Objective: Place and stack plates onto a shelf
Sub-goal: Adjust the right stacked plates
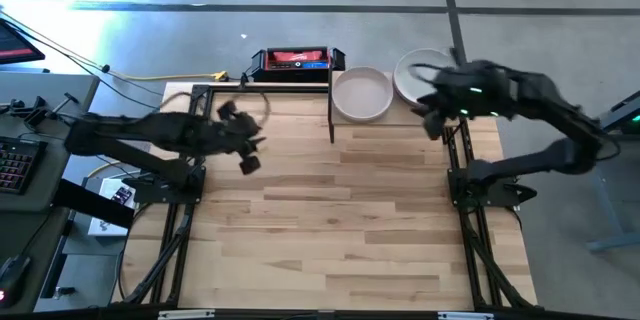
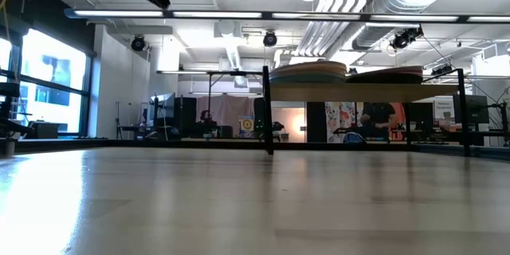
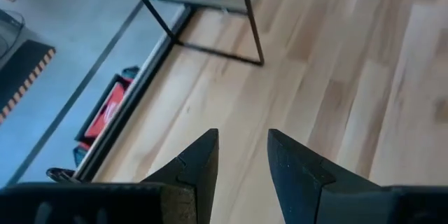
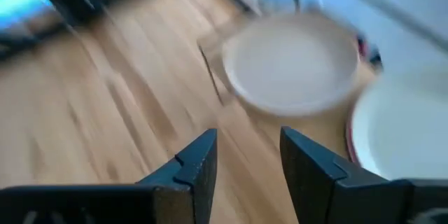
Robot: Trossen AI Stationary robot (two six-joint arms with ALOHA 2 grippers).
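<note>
The left gripper (image 1: pixel 248 146) hangs over the far left part of the table (image 1: pixel 350 220), its dark wedge-shaped fingers (image 3: pixel 196 164) parted with nothing between them, above bare pale wood planks with a fine grain. No plate lies on the tabletop in the high view, so the stacking looks to be at or near its end; that is a judgement from how things lie. Further right, at the table's far edge, stands the shelf (image 1: pixel 345 122), a light-wood board on thin black metal legs, and it carries two piles: the left stack (image 1: pixel 362 93), topped by a round, shallow, cream-white plate with a raised rim, and just beside it the right stack (image 1: pixel 418 75), topped by a white plate and partly hidden under the right arm. The low view shows the piles edge-on as thin layered discs, greenish and cream in one, reddish in the other. The right gripper (image 1: pixel 432 120) hovers at the shelf's right end, jaws partly open and empty. The next move probably calls for drawing that arm clear of the shelf without brushing the smooth, hard rims.
</note>
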